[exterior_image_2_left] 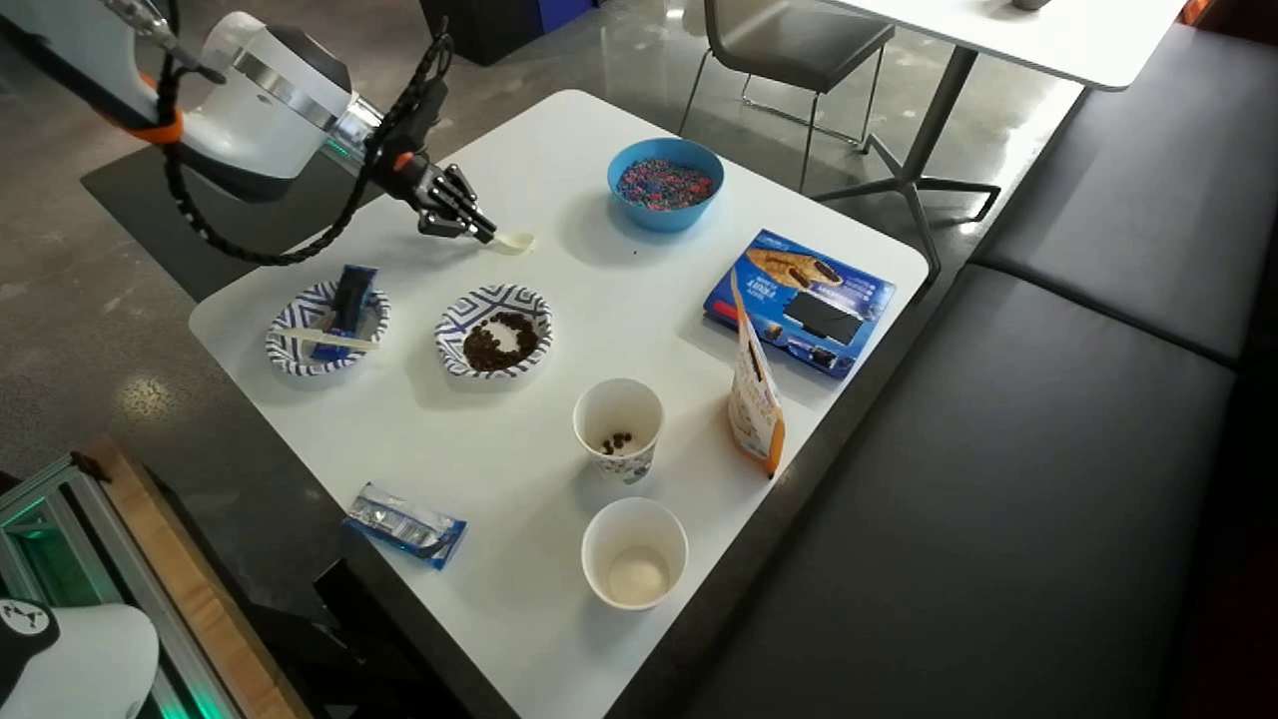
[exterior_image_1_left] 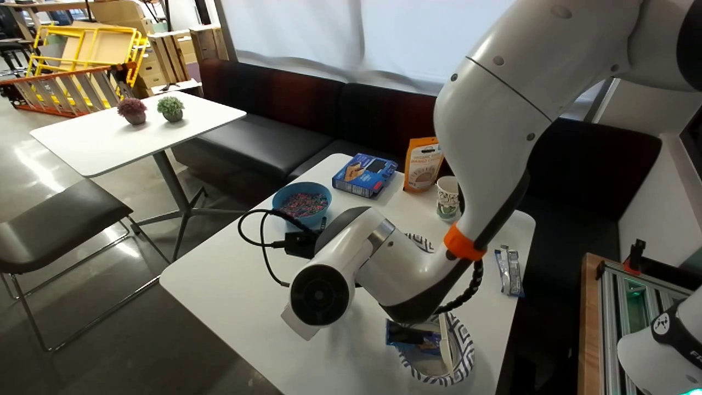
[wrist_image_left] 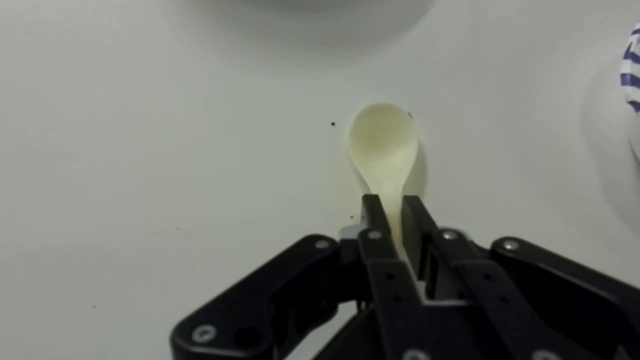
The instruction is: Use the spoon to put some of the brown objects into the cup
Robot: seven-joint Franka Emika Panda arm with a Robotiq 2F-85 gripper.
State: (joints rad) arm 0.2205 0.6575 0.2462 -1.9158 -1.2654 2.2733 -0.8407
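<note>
The pale cream spoon (wrist_image_left: 384,137), scoop upward, is held by its slim handle. Dark brown objects (exterior_image_2_left: 486,352) curve around a pale patch in a patterned bowl (exterior_image_2_left: 455,322); a few sit inside an upright printed cup (exterior_image_2_left: 621,407).

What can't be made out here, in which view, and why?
Wrist view: rear handle of the spoon, hidden by the gripper.
Wrist view: the patterned bowl, mostly cut off by the right edge.
In an exterior view: the spoon, hidden by the arm.
In an exterior view: print on the silvery packet, too small.
</note>
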